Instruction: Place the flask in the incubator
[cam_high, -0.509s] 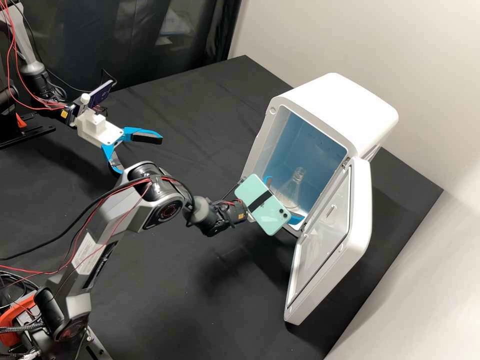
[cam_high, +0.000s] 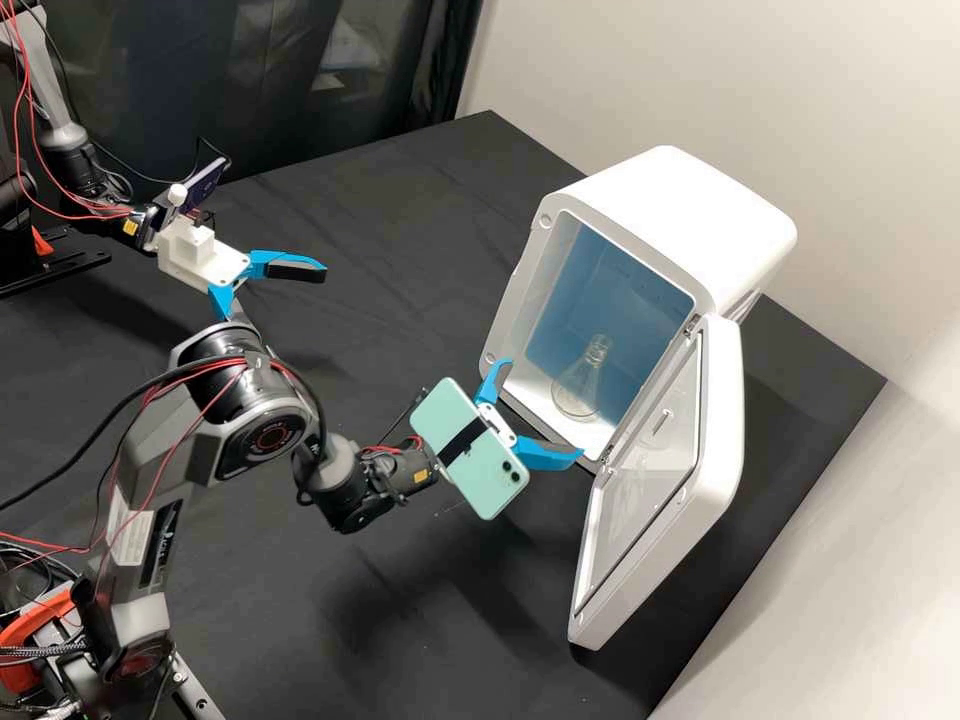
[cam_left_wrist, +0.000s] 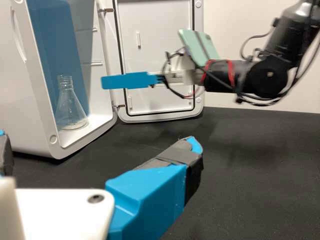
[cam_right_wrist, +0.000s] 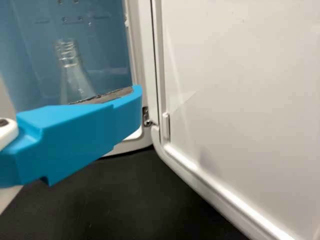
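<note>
A clear glass flask (cam_high: 585, 380) stands upright on the floor of the white incubator (cam_high: 680, 210), inside its blue-lit chamber. The incubator door (cam_high: 660, 480) hangs wide open. My right gripper (cam_high: 545, 410) is open and empty just outside the chamber's mouth, a short way in front of the flask. In the right wrist view one blue finger (cam_right_wrist: 75, 135) crosses in front of the flask (cam_right_wrist: 70, 70), with the door (cam_right_wrist: 240, 100) beside it. My left gripper (cam_high: 275, 295) is open and empty, far off over the bench. Its wrist view shows the flask (cam_left_wrist: 67, 105) inside the incubator (cam_left_wrist: 30, 100).
The right arm's elbow (cam_high: 250, 410) rises over the bench's middle, and a mint-green phone (cam_high: 470, 460) is strapped to its wrist. Red cables trail from both arms. The black bench (cam_high: 420, 220) ends just past the incubator, against a white wall.
My right gripper has pulled back out of the chamber toward the bench's middle, leaving the flask standing inside. The arm's elbow drew back toward its base. The left gripper shifted slightly.
</note>
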